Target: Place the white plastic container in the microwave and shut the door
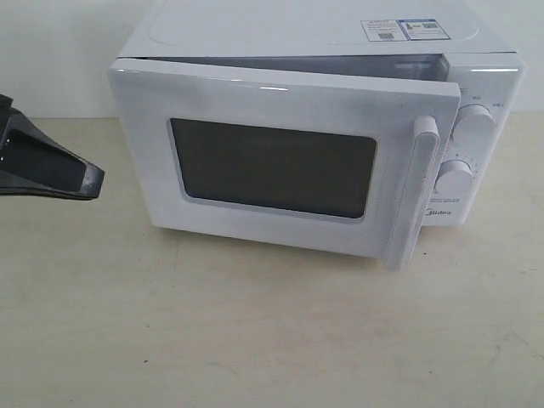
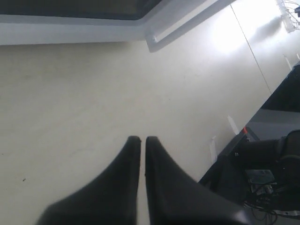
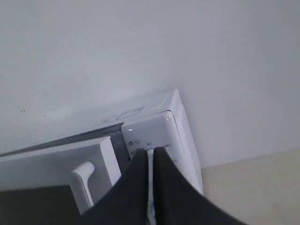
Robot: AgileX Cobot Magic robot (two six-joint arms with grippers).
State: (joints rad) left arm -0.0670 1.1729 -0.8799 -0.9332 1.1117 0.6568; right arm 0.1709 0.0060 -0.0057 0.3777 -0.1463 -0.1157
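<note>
The white microwave stands at the back of the table, its knobs on the right panel. Its door with the dark window is swung nearly closed, a narrow gap still showing along the top and at the handle side. The white plastic container is hidden from every view. My left gripper hovers left of the microwave, shut and empty; in the left wrist view its fingertips almost touch above bare table. My right gripper is shut, pointing at the microwave's control panel near the door handle.
The beige table stretches in front of the microwave. A white wall rises behind it. In the left wrist view the table's edge and dark equipment lie beyond.
</note>
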